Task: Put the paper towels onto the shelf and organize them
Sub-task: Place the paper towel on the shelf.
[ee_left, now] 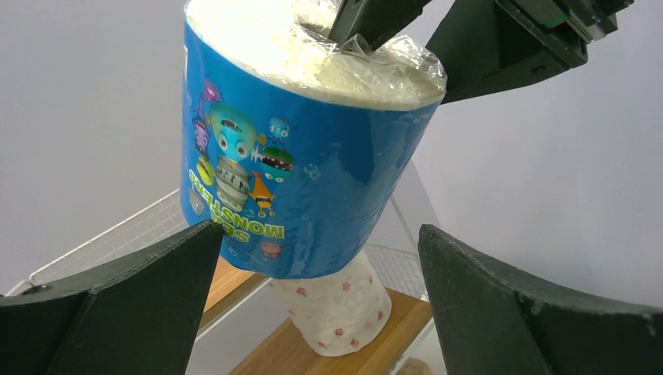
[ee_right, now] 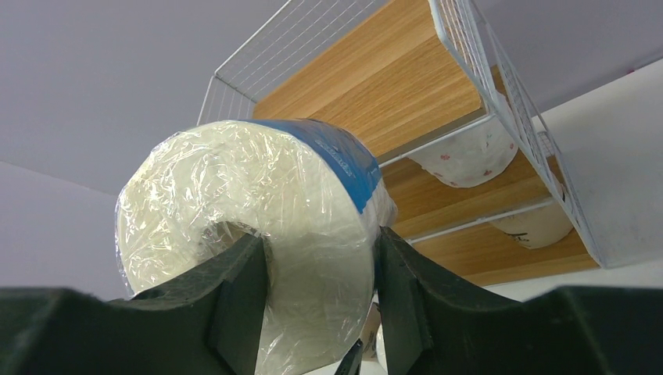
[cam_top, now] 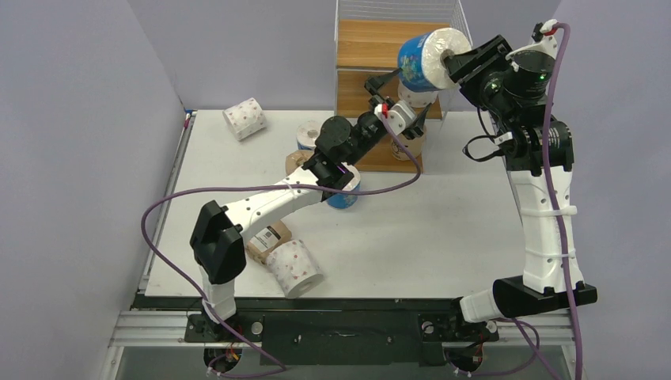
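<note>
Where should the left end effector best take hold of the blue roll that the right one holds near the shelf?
Across the curved wall of the blue roll, near its free end, coming from that end. The right end effector occupies the other end, one finger inside the core.

Nine rolls. Three blue rolls (cam_top: 414, 57): 1 o'clock, 12 o'clock, centre. Three dotted rolls (cam_top: 244, 119): 10, 1, 7 o'clock. Two brown rolls (cam_top: 267, 239): 8, 11 o'clock. One unclear-wrap roll (cam_top: 408, 147): 2 o'clock. One shelf (cam_top: 372, 43), three boards. Two arms (cam_top: 546, 214).
</note>
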